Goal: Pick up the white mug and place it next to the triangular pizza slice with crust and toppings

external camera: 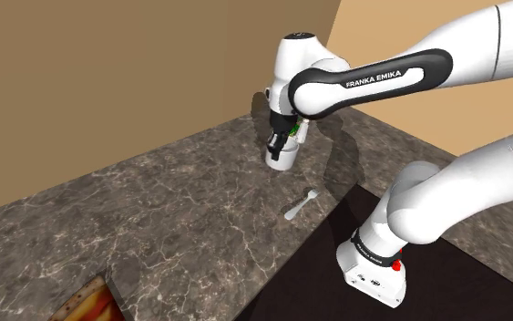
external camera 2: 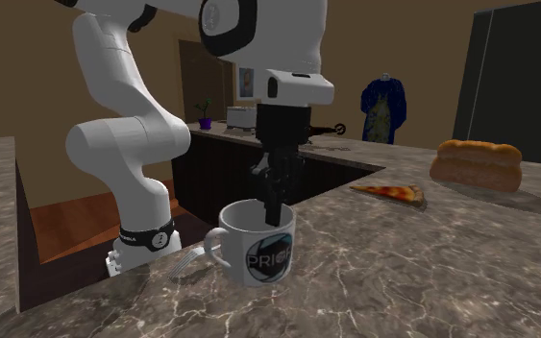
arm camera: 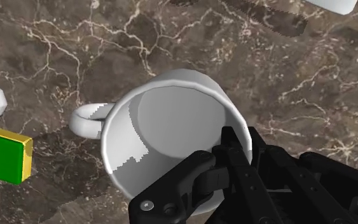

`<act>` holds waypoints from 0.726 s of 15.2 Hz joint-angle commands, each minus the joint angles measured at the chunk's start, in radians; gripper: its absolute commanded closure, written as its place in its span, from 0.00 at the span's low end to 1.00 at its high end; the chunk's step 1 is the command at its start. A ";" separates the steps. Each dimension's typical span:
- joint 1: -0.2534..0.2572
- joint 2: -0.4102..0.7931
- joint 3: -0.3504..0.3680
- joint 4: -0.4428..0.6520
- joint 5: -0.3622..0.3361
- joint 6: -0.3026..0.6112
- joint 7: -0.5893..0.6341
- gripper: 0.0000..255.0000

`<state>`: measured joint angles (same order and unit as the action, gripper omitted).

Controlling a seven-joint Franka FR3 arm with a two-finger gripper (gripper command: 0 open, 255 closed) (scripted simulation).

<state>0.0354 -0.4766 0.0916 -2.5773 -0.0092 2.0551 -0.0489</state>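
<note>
Open lane: I read the dark veined marble counter (external camera: 154,228) as bare from the white mug (external camera: 280,160) with its dark printed badge across to the triangular pizza slice with crust and red topping (external camera: 88,304).

Out of the way: a pale grey spoon (external camera: 300,206) lies near the mug, toward the shoulder view's lower right. A tan wall (external camera: 108,73) closes the far side. A golden-brown bread loaf (external camera 2: 477,163) sits beyond the slice, apart from it.

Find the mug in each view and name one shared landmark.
Shoulder view: mug upper middle, under the gripper.
Second exterior view: bottom middle, near the counter edge.
Wrist view: at the gripper, which clasps its rim.
Landmark: the gripper on the mug's rim.
</note>
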 commanded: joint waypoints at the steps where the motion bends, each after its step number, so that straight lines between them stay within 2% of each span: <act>1: 0.001 -0.012 0.000 0.019 0.001 -0.031 -0.001 1.00; 11: 0.001 -0.051 -0.005 0.126 0.002 -0.177 -0.008 1.00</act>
<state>0.0361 -0.5253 0.0865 -2.4659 -0.0076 1.8953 -0.0567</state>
